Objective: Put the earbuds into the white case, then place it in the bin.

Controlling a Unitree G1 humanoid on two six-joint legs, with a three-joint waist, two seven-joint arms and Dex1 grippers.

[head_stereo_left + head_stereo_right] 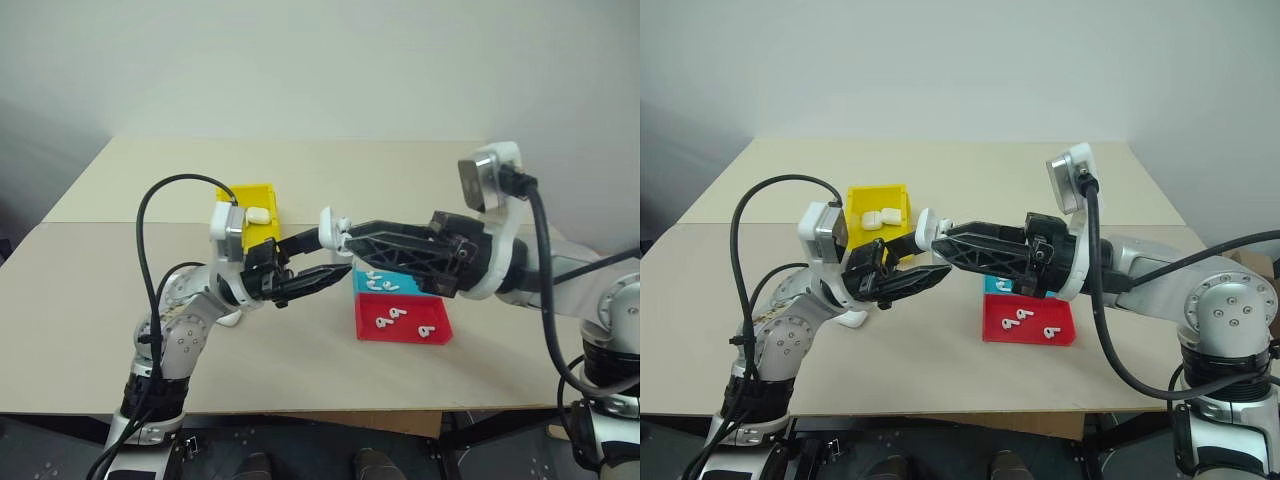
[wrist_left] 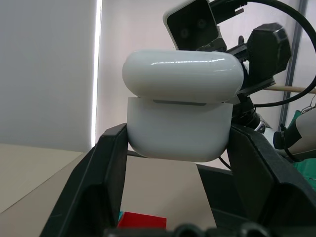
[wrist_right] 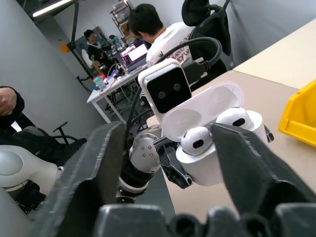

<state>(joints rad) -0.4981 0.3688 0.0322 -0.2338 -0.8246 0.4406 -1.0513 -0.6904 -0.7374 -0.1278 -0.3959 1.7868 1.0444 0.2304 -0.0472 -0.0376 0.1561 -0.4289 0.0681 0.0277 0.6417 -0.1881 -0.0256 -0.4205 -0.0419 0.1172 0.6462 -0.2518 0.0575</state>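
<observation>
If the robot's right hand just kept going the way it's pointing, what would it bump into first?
Most likely the white case, which sits with its lid up right between the right hand's open fingers, held by the left hand. Two earbuds sit in it. Depth is hard to judge.

A red tray and a blue tray are set on the beige table, right of centre.

My black fingers flank a glossy white case; yellow bin, red tray, blue tray, beige desk.
</observation>
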